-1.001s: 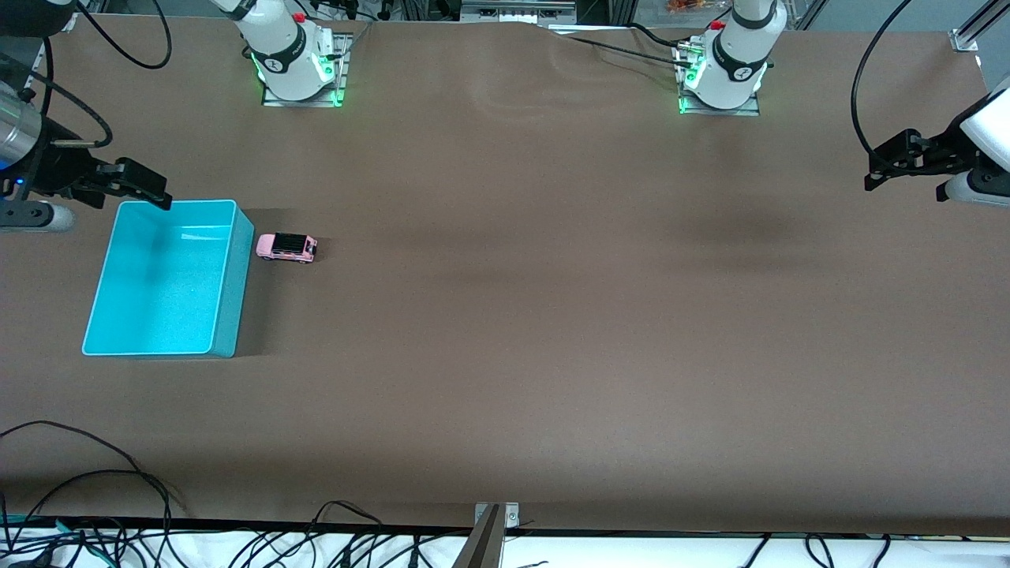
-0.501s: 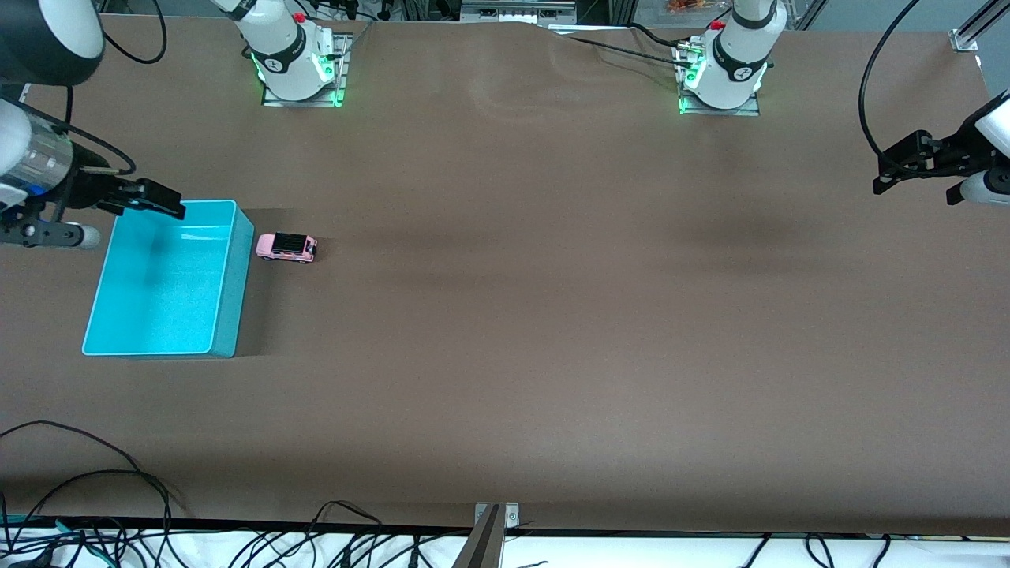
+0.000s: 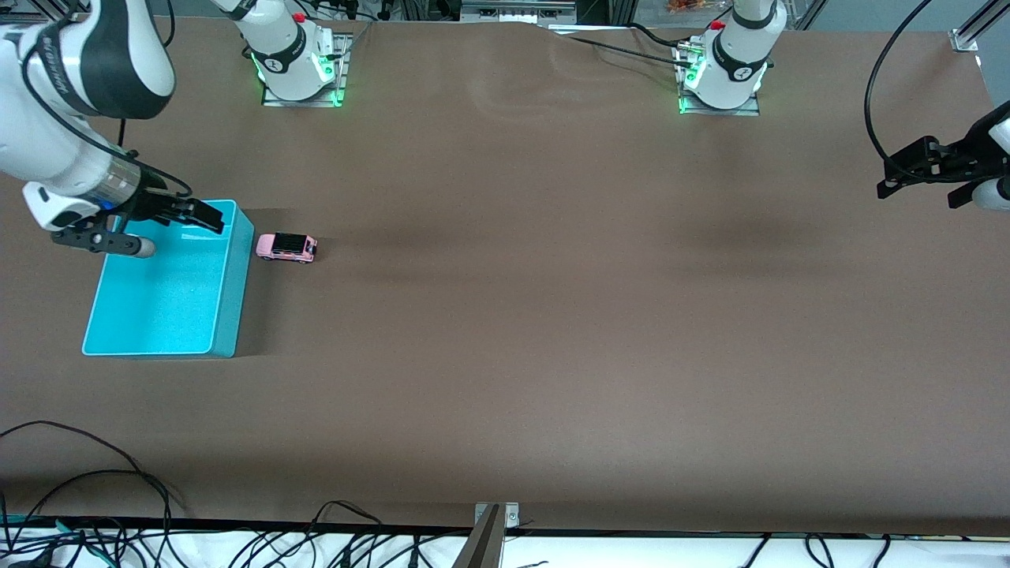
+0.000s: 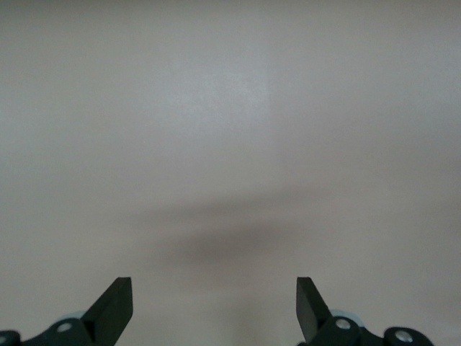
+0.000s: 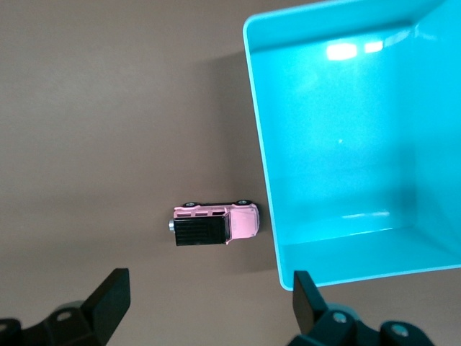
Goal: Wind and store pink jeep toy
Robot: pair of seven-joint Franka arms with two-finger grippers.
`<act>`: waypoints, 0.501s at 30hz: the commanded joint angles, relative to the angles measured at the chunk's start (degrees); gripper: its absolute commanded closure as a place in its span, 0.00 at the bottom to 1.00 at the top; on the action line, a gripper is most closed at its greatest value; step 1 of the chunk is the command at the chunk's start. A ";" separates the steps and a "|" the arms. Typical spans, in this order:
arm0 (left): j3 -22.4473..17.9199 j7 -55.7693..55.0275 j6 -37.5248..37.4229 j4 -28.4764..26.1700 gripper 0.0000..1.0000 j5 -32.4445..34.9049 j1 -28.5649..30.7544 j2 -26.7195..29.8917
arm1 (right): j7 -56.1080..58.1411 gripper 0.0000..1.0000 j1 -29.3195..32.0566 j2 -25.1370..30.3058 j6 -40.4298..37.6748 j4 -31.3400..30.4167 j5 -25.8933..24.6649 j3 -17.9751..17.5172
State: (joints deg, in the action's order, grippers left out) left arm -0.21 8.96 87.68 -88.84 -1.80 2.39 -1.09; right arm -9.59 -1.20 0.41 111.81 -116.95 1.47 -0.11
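Front view. Pink jeep toy [image 3: 286,247] stood on its wheels on the brown desk [image 3: 552,315], just beside the outer wall of the turquoise bin [image 3: 226,293], at the bin corner farther from the front camera and toward the desk's middle. Long axis ran along the desk's length, pink nose toward the bin, black roof at the end away from it. Right gripper [image 3: 207,216] hung over that same bin corner, jaws spread and empty; jeep lay just past the bin wall from it, toward the desk's middle. Left gripper [image 3: 907,167] waited over the desk edge at the left arm's end, well apart from the jeep, also spread and empty. Judged: right arm by far the nearer, so the pick falls to it.

Left wrist view. Showed only bare matte desk between two dark fingertips [image 4: 115,306] set wide apart. No task object in sight.

Right wrist view. Showed the jeep from above: small, boxy, hard glossy body, ribbed black roof panel, dark wheels. Bin: smooth, thin-walled, glossy plastic, rounded corners, nothing inside. Fingertips [image 5: 112,295] stood wide. Judged: grasp across the narrow body, jaws square to the long axis.
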 commanded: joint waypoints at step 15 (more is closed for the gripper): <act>2.93 -0.17 -0.67 3.49 0.00 3.29 -0.01 -0.93 | -20.72 0.00 -0.47 -0.84 16.86 -13.74 -0.24 -3.75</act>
State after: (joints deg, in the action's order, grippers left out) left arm 2.54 8.96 87.74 -87.09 0.05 2.27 -1.12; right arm -23.51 -1.64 -0.12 125.16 -128.52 1.47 -2.98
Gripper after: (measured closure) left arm 0.000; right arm 0.000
